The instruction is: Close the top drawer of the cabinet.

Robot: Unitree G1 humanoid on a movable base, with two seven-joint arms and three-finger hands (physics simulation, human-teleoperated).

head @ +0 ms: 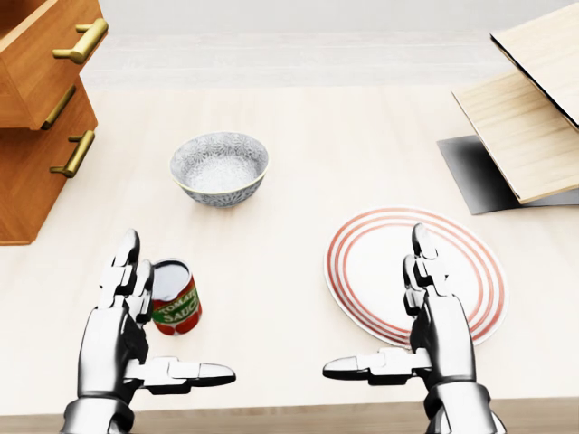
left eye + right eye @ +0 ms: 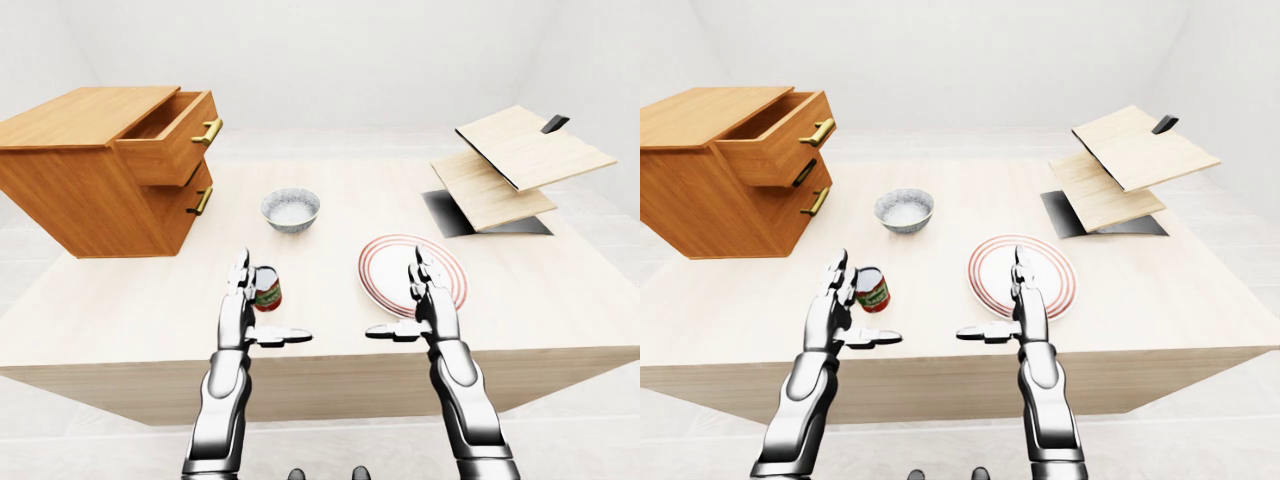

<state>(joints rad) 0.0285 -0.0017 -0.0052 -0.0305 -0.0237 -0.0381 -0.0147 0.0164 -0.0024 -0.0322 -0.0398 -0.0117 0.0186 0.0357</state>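
Fingers spread and empty on both hands: in the left-eye view the left hand and right hand hover palm-inward over the table's near edge, thumbs pointing toward each other, gripping nothing. At the table's far left corner sits the cabinet, its top drawer pulled well out, brass handle jutting toward the middle of the table. So, by my judgement, the task is not begun: the drawer is open and both hands are well apart from it.

The head view looks down closer. A tomato sauce can stands just beside the left hand's fingers, seemingly not touched. The right hand overlaps the striped plate in this view. A patterned bowl lies between the hands and the cabinet.

The right-eye view adds the stacked wooden boards toward the table's far right corner, over a dark mat. What is left: reaching the left hand past can and bowl to the drawer's face and pushing it flush.
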